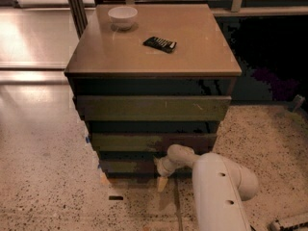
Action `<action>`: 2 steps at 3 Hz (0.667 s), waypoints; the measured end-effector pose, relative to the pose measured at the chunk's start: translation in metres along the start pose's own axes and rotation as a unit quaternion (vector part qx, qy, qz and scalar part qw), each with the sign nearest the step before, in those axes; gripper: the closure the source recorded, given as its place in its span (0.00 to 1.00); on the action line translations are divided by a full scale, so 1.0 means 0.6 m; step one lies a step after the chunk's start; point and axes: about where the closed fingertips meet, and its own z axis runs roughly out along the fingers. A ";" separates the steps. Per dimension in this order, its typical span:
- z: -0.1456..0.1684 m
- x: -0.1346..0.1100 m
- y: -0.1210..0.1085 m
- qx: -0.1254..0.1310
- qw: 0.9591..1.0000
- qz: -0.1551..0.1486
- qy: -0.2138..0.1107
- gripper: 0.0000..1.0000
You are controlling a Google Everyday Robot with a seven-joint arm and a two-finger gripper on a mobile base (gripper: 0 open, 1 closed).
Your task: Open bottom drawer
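The bottom drawer (125, 166) is being engaged at its front by the gripper (161, 173), jaws open; an outward pull is being awaited.

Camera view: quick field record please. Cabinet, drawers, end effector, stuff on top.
cabinet: tan top, three stacked dark drawer fronts
bottom drawer: lowest front, interior not visible
end effector: at the bottom drawer's front, right of centre, near the floor
arm: white, enters from lower right
on top: white bowl at back left; dark flat device near centre
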 end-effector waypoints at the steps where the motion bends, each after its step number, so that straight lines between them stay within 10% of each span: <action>1: -0.003 -0.001 0.005 -0.009 1.000 0.005 0.000 0.00; 2: -0.010 -0.003 0.016 -0.025 1.000 0.013 -0.004 0.00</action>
